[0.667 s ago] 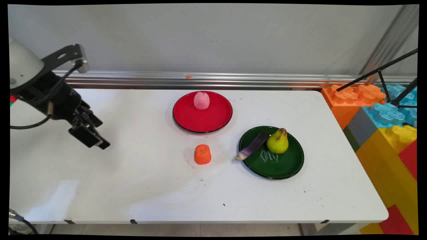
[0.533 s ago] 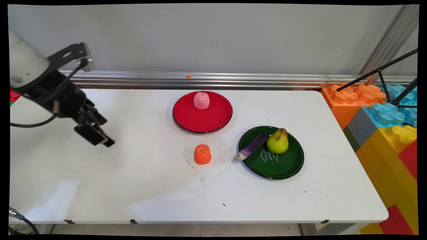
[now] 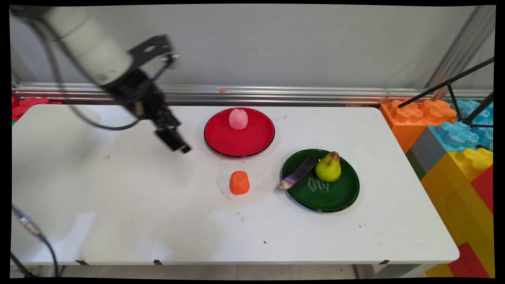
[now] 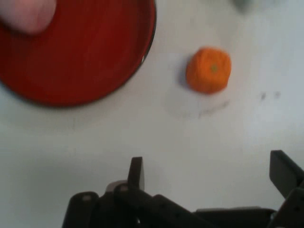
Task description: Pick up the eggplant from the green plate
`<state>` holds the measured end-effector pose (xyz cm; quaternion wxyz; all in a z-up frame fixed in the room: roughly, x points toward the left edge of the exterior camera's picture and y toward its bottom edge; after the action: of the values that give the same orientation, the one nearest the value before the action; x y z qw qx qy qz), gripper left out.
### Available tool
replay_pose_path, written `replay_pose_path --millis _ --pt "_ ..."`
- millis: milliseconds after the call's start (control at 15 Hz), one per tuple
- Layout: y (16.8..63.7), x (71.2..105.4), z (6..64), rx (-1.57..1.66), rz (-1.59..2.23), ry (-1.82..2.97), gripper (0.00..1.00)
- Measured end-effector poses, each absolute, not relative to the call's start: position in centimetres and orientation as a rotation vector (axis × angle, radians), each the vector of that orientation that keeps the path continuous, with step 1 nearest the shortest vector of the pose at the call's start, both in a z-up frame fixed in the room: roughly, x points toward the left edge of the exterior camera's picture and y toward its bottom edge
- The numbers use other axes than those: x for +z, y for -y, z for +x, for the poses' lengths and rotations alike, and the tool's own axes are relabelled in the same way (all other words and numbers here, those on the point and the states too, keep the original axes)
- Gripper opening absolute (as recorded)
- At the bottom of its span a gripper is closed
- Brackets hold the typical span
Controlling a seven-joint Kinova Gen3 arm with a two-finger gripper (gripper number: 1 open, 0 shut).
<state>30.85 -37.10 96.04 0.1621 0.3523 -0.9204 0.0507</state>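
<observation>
The gripper point(image 3: 179, 145) has travelled from the counter's point(image 3: 118, 205) 9 o'clock edge toward its centre and now hangs above bare surface just beside the red plate point(image 3: 252, 146), on that plate's 9 o'clock side. In the hand view the gripper point(image 4: 209, 166) shows its two fingers point(image 4: 136, 172) spread wide apart with nothing between them; it holds and touches nothing. The nearest things are the red plate point(image 4: 95, 71) and the orange fruit point(image 3: 239, 182), which stands on the bare counter at the plate's 6 o'clock, apart from its rim. In the hand view the orange fruit point(image 4: 208, 69) lies ahead of the open fingers, with clear counter point(image 4: 156, 137) between. A pink fruit point(image 3: 238, 119) sits on the red plate toward its 12 o'clock rim. At roughly 4 o'clock from the red plate lies a green plate point(image 3: 335, 197) bearing a pear point(image 3: 328, 167), upright, and a purple eggplant point(image 3: 299, 172) whose pale stem end overhangs the rim at 9 o'clock; eggplant and pear appear to touch or nearly so. None of the fruit or plates has shifted over the interval; only the arm has changed position. In my judgement the move has brought the hand within close range of the red plate and orange fruit, with contact not yet made. Coloured toy blocks point(image 3: 453, 134) stand off the counter's 3 o'clock end.
</observation>
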Motion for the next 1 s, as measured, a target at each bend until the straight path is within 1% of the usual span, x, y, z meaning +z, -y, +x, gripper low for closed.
replay_pose_path --millis 333,600,800,1000 --pt "42.5 95.4 24.2 0.119 0.904 2.650 1.00" --pt "46.4 94.0 18.9 0.097 0.884 2.651 1.00" --pt "48.4 92.3 15.1 0.076 0.906 2.637 1.00" --pt "50.2 89.7 10.8 0.061 0.937 2.615 1.00"
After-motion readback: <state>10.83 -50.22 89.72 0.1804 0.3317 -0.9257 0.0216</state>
